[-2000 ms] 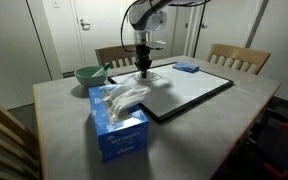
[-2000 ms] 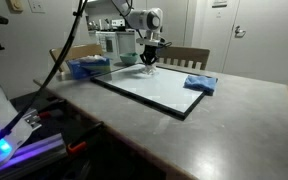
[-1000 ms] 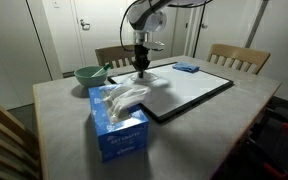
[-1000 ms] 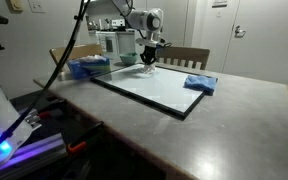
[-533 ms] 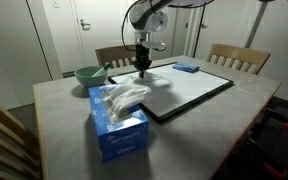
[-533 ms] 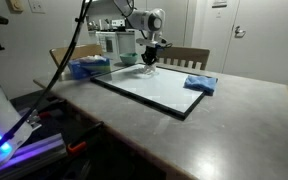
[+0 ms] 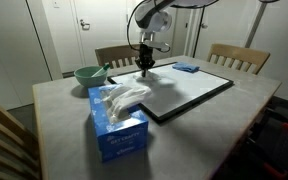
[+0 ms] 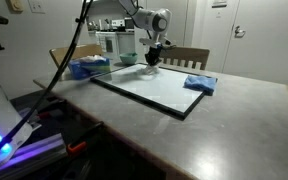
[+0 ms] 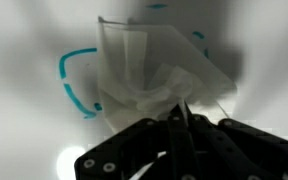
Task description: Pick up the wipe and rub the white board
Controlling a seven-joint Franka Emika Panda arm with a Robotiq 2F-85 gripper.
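The white board (image 7: pixel 189 92) lies flat on the table, a large white panel with a thin black frame; it also shows in an exterior view (image 8: pixel 154 90). My gripper (image 7: pixel 145 64) stands upright over the board's far edge, also in an exterior view (image 8: pixel 153 60). In the wrist view the jaws (image 9: pixel 182 112) are shut on the wipe (image 9: pixel 149 70), a thin white tissue hanging over the board (image 9: pixel 24 110). Blue pen marks (image 9: pixel 72 82) show beside and under the wipe.
A blue tissue box (image 7: pixel 117 125) with white tissue sticking out stands at the board's near end, also (image 8: pixel 86 67). A folded blue cloth (image 8: pixel 200 83) lies on the board's other end. A green bowl (image 7: pixel 88 74) sits by the table edge. Wooden chairs (image 7: pixel 239 57) stand around.
My gripper has shifted slightly along the board's far edge with the wipe in it. Nothing else has moved.
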